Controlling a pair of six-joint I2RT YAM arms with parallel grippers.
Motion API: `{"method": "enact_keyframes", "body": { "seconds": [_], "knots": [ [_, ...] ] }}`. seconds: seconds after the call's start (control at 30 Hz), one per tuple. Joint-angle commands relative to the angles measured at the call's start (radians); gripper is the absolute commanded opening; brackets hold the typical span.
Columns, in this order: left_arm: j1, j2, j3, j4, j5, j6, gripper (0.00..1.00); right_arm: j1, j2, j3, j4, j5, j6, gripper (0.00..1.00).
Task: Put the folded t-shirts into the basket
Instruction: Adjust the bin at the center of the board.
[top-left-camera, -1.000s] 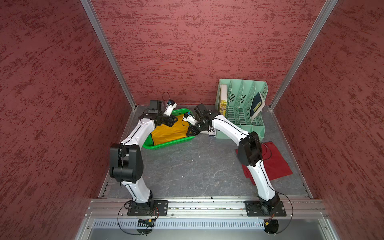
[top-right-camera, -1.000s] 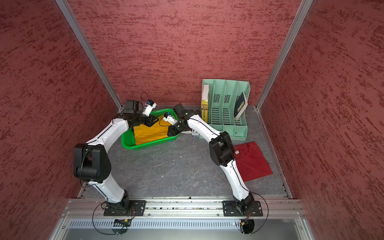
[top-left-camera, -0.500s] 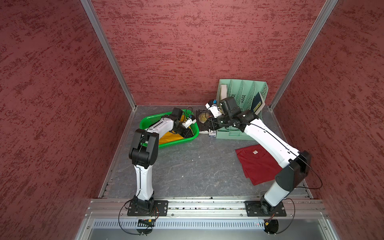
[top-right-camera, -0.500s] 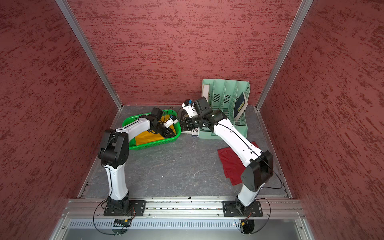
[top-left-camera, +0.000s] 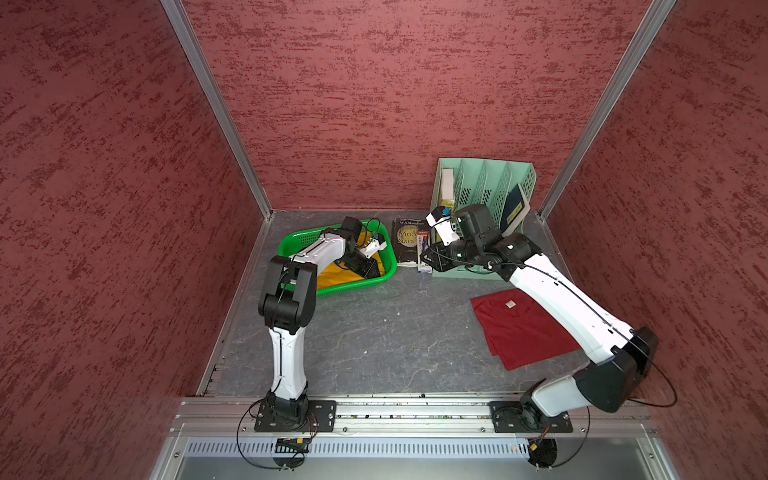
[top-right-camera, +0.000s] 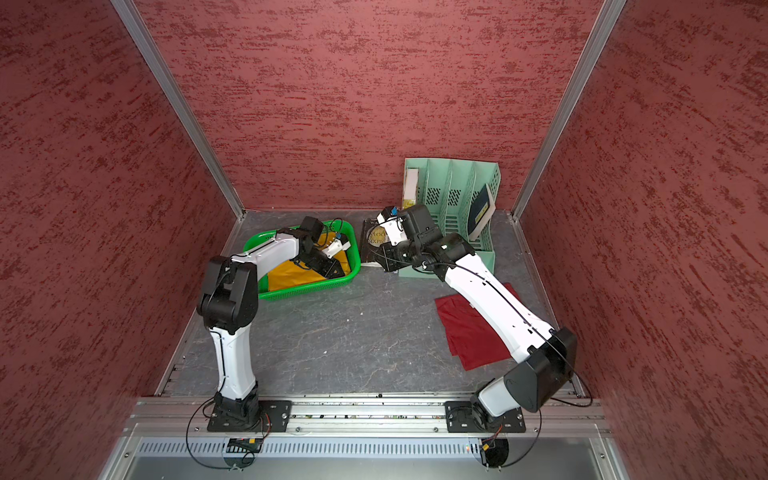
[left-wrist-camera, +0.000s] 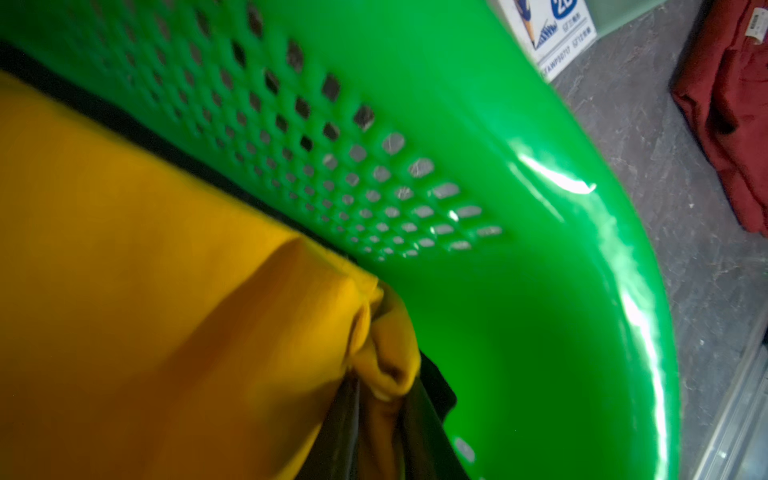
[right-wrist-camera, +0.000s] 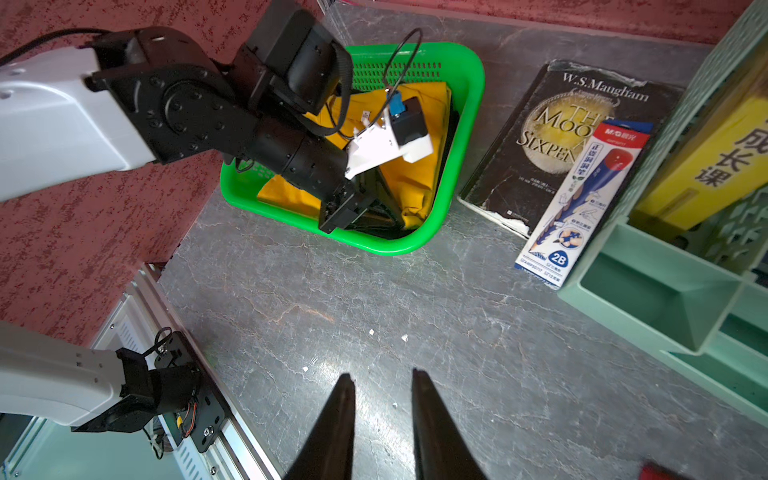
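Observation:
The green basket (top-left-camera: 353, 286) (top-right-camera: 307, 289) (right-wrist-camera: 469, 124) stands at the back left. The yellow t-shirt (top-left-camera: 332, 274) (top-right-camera: 286, 272) (left-wrist-camera: 124, 291) lies inside it. A black t-shirt edge (left-wrist-camera: 174, 149) shows under the yellow one. My left gripper (top-left-camera: 365, 270) (top-right-camera: 328, 270) (left-wrist-camera: 386, 386) is down in the basket's right end, shut on a bunched corner of the yellow t-shirt. The dark red t-shirt (top-left-camera: 523, 332) (top-right-camera: 469, 332) lies flat on the table at the right, partly under my right arm. My right gripper (top-left-camera: 428, 259) (right-wrist-camera: 381, 374) hangs open and empty over bare table right of the basket.
A mint-green file organiser (top-left-camera: 482, 187) (top-right-camera: 453, 187) stands at the back right. A dark book (top-left-camera: 409, 245) (right-wrist-camera: 552, 137) and a pencil box (top-left-camera: 424, 249) (right-wrist-camera: 582, 199) lie between it and the basket. Red walls enclose three sides.
My right gripper has left the yellow t-shirt and pulled out of the basket toward the organiser. The left gripper has shifted to the basket's right end, still holding the yellow t-shirt.

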Motion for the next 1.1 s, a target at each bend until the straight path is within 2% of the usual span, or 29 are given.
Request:
{"method": "enact_keyframes", "body": {
  "seconds": [0.0, 0.07, 0.17, 0.3, 0.43, 0.57, 0.73, 0.83, 0.9, 1.07],
  "knots": [
    [0.057, -0.194, -0.089, 0.041, 0.031, -0.084, 0.23, 0.000, -0.023, -0.028, 0.015, 0.026, -0.013, 0.27],
    [0.084, -0.273, -0.154, 0.092, -0.005, -0.129, 0.23, 0.000, -0.036, -0.041, 0.021, 0.026, -0.017, 0.27],
    [0.111, -0.323, -0.229, 0.122, -0.054, -0.134, 0.23, 0.000, -0.057, -0.053, 0.028, 0.020, -0.024, 0.28],
    [0.136, -0.225, -0.226, 0.072, -0.088, -0.050, 0.19, -0.001, -0.069, -0.049, 0.019, 0.008, -0.034, 0.28],
    [0.151, -0.114, -0.185, 0.001, -0.152, -0.024, 0.18, 0.000, -0.072, -0.036, -0.006, 0.000, -0.043, 0.28],
    [0.173, -0.107, -0.216, 0.024, -0.156, -0.022, 0.15, 0.000, -0.082, -0.037, -0.020, 0.010, -0.052, 0.29],
    [0.184, -0.118, -0.215, 0.022, -0.238, -0.053, 0.17, 0.000, -0.084, -0.040, -0.023, 0.019, -0.051, 0.30],
    [0.187, -0.175, -0.230, 0.041, -0.233, -0.091, 0.18, -0.001, -0.085, -0.042, -0.023, 0.020, -0.050, 0.30],
    [0.187, -0.265, -0.274, 0.092, -0.232, -0.115, 0.21, 0.000, -0.086, -0.042, -0.021, 0.019, -0.048, 0.30],
    [0.202, -0.446, -0.390, 0.188, -0.368, -0.220, 0.26, -0.001, -0.077, -0.042, -0.019, 0.013, -0.048, 0.31]
  ]
}}
